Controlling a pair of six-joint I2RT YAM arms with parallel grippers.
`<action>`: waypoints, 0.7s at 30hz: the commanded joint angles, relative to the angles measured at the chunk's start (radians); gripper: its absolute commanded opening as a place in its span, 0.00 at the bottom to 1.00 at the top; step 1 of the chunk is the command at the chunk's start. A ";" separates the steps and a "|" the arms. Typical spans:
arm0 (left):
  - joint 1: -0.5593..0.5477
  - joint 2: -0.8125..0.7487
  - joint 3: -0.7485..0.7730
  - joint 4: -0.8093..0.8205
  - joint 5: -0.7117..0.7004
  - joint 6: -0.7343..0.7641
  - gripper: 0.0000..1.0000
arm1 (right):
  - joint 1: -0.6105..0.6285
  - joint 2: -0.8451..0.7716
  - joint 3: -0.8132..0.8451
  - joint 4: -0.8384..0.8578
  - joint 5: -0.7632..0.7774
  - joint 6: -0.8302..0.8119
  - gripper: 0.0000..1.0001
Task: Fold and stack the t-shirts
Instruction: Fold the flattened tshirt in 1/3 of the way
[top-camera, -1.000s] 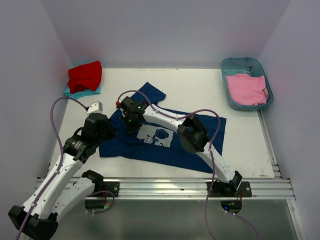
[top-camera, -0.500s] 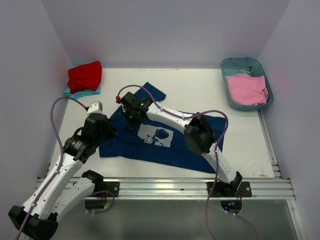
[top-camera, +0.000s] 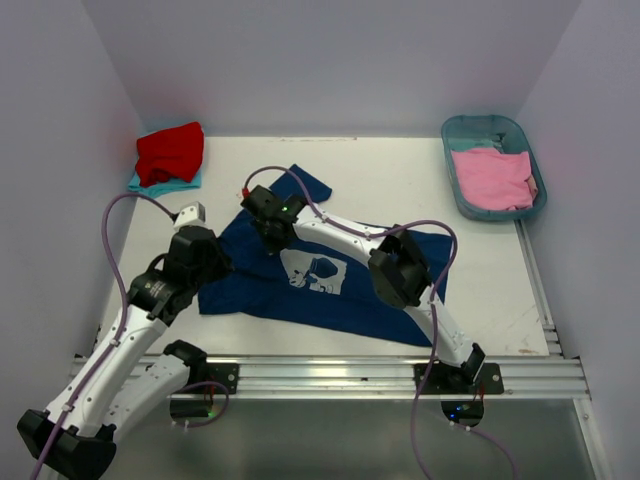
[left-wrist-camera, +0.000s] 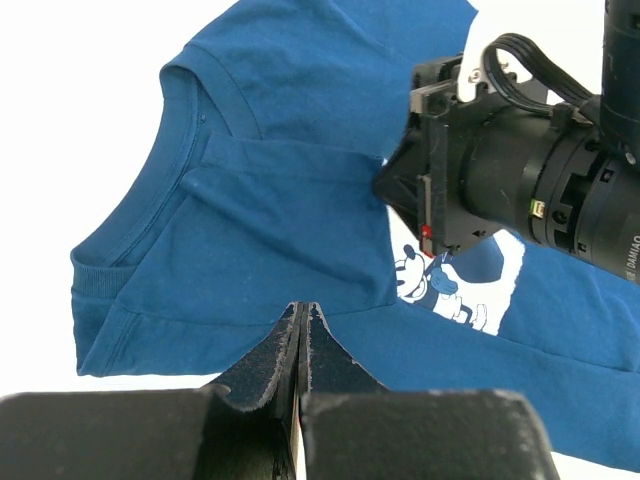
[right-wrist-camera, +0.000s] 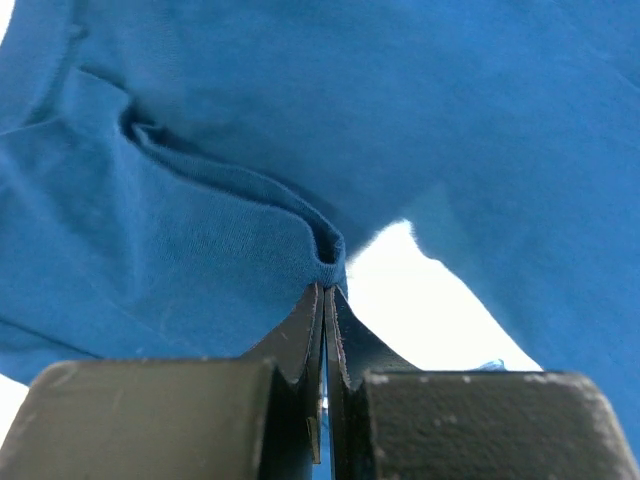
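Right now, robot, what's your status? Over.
Left end effector shut on nothing, right end effector shut on navy t-shirt. Shirt spread, unfolded. Right arm stretched across it.

I take the printed t-shirt (top-camera: 255, 288) as my mark: it lies spread out mid-table (top-camera: 400, 180). Behind it to the left sits the upper folded t-shirt (top-camera: 170, 152) on the lower folded t-shirt (top-camera: 150, 186). Behind it to the right stands the tub (top-camera: 450, 170), with another t-shirt (top-camera: 493, 178) in it. My left gripper (left-wrist-camera: 302, 310) sits at its left edge, and my right gripper (right-wrist-camera: 325, 290) on its rear-left part.
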 joint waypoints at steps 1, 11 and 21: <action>-0.002 0.004 0.004 0.008 -0.020 0.010 0.00 | 0.004 -0.098 -0.020 -0.012 0.109 0.034 0.00; -0.002 0.030 -0.010 0.011 -0.020 0.016 0.00 | 0.006 -0.133 -0.064 -0.058 0.226 0.087 0.00; -0.002 0.113 -0.011 0.011 -0.014 0.032 0.00 | 0.006 -0.159 -0.121 -0.109 0.286 0.153 0.00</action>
